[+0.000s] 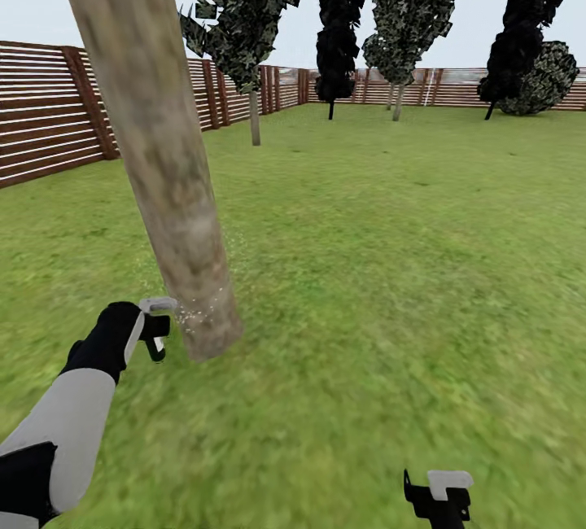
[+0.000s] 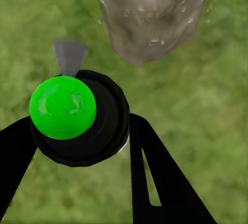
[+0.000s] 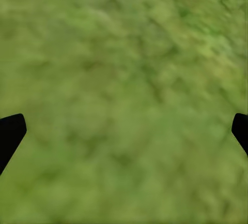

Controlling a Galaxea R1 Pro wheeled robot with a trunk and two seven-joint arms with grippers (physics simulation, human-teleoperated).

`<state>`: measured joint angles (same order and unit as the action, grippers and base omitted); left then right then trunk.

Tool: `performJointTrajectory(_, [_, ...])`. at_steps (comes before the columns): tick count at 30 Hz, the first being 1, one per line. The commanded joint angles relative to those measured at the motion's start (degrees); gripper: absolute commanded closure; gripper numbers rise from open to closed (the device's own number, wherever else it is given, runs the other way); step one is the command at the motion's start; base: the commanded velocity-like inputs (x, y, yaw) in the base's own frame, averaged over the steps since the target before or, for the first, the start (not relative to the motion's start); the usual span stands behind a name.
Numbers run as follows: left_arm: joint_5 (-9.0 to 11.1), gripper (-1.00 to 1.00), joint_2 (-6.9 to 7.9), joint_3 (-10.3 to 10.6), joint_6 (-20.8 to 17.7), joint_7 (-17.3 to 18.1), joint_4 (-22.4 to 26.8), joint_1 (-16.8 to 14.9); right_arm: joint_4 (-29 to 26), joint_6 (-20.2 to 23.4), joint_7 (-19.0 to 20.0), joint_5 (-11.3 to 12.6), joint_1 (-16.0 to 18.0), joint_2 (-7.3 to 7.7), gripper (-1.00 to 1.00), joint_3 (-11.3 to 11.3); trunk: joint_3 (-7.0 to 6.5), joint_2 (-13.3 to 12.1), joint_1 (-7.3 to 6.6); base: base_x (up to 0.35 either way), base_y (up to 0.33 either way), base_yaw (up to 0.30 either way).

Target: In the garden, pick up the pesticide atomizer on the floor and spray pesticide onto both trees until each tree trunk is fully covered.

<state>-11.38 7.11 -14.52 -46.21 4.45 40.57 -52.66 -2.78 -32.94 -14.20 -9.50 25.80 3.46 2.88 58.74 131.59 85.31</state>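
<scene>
While your left gripper (image 1: 155, 332) is clenched on the atomizer (image 2: 82, 120), you are in the spraying step at the first trunk (image 1: 155, 146). Its two dark fingers (image 2: 165, 177) press the round black body from either side, close enough that no gap shows. From the wrist you look down on a green cap (image 2: 63, 107) and a grey nozzle (image 2: 69, 56) that points toward the trunk's base. The atomizer sits just beside that base, on the fence (image 1: 49, 110) side of it, not touching the bark.

White specks of pesticide (image 1: 195, 313) cling to the lowest part of the trunk and drift in the air next to it. Higher up the bark looks bare, so I judge the coverage to be only begun. The next move calls for keeping the nozzle aimed at the bark while you raise the arm up the trunk, then working round to the sides you cannot see from here. Watch that the fingers do not bump the bark.

Your right gripper (image 1: 439, 496) hangs low over the grass (image 1: 391, 268), well apart from the trunk on its far-from-fence side. Its fingertips (image 3: 10, 133) sit at opposite edges of the wrist picture, so it is spread wide and holds nothing.

Beyond the trunk, other trees stand along the fence; which is the second target I cannot tell from here.
</scene>
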Motion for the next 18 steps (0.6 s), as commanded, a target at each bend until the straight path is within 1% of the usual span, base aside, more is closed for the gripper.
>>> performJointTrajectory(1, [-0.5, 1.00, -0.14, -0.1, -1.5, 0.5, 1.7, 0.1, 0.1, -0.1, -0.3, -0.6, 0.0, 0.03, -1.00, 0.3, 0.05, 0.0, -0.01, 0.067, -0.091, 0.001])
performJointTrajectory(3, [-0.6, 1.00, -0.31, 0.1, -3.0, 0.5, 3.5, 0.3, 0.1, -0.1, -0.3, -0.6, 0.0, 0.05, -1.00, 0.3, 0.05, 0.0, -0.01, 0.127, -0.182, 0.000])
performJointTrajectory(8, [-0.6, 1.00, -0.32, 0.0, -3.3, 0.5, 3.7, 0.4, 0.0, -0.1, -0.3, -0.6, 0.0, 0.06, -1.00, 0.3, 0.05, 0.0, -0.01, 0.146, -0.233, 0.000])
performJointTrajectory(18, [-0.7, 1.00, -0.13, 0.0, -3.2, 0.5, 3.7, 0.4, 0.1, -0.1, -0.3, -0.6, 0.0, 0.06, -1.00, 0.3, 0.05, 0.0, -0.01, 0.010, -0.273, 0.000])
